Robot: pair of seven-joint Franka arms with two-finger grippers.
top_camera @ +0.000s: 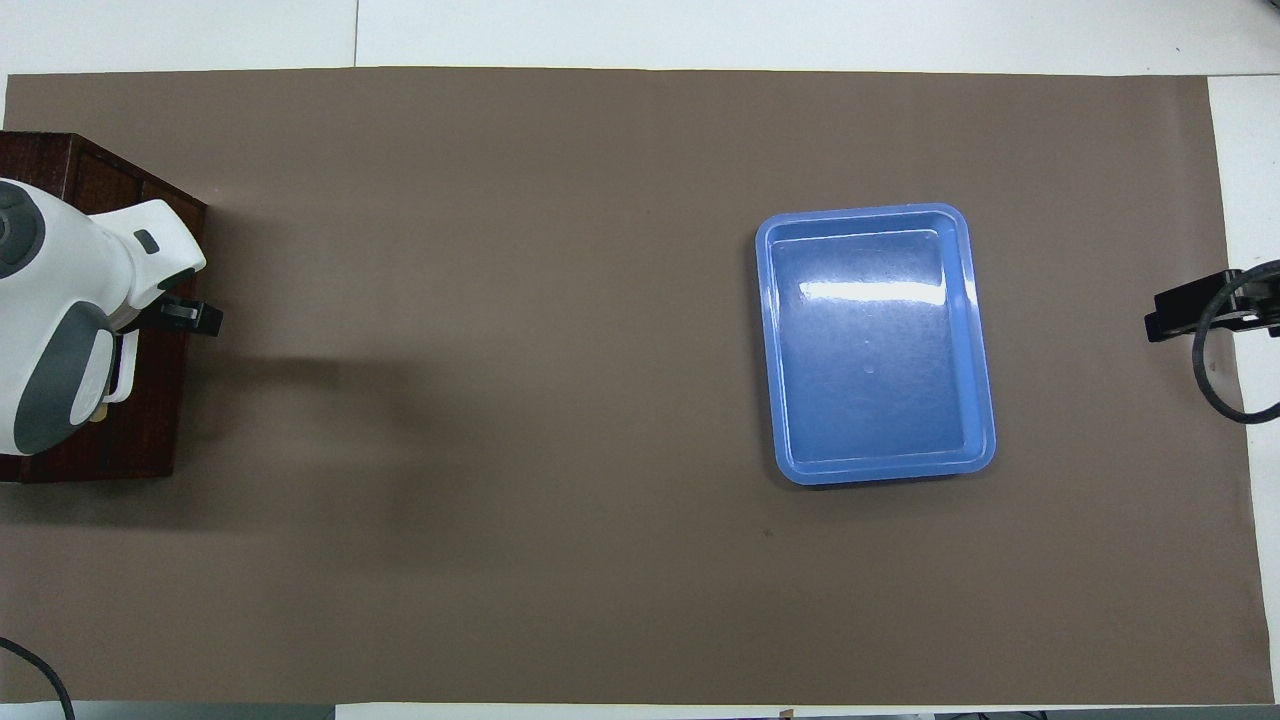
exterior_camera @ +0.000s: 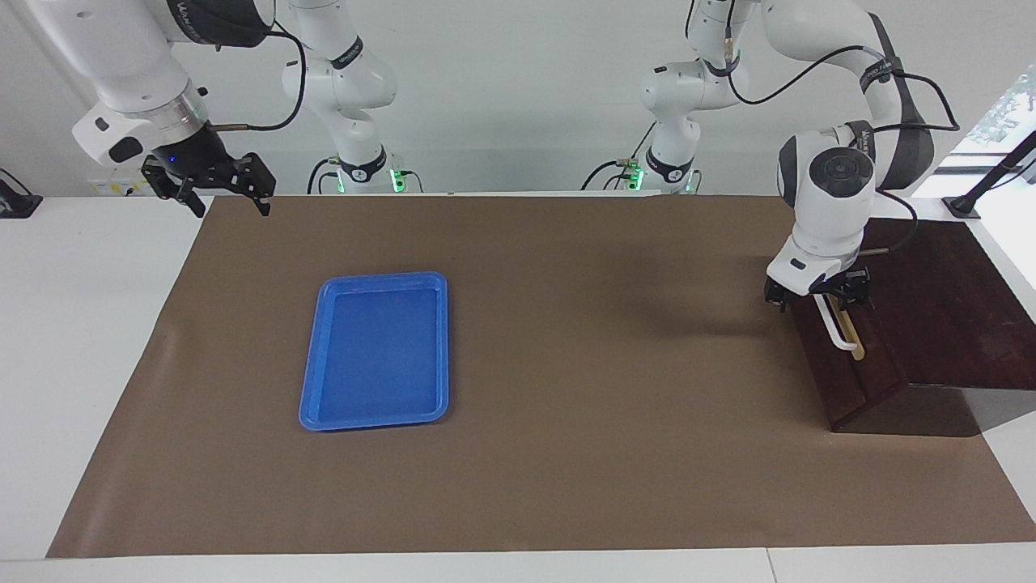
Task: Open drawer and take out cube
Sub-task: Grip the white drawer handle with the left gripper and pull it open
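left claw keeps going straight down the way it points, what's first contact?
Most likely the white bar handle of the closed drawer: the left claw sits right at its upper end. Whether they already touch can't be told.

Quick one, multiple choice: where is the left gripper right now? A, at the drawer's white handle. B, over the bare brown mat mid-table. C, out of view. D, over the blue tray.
A: the left gripper sits at the white handle on the drawer front, far from the blue tray; the right gripper waits raised at the mat's short edge.
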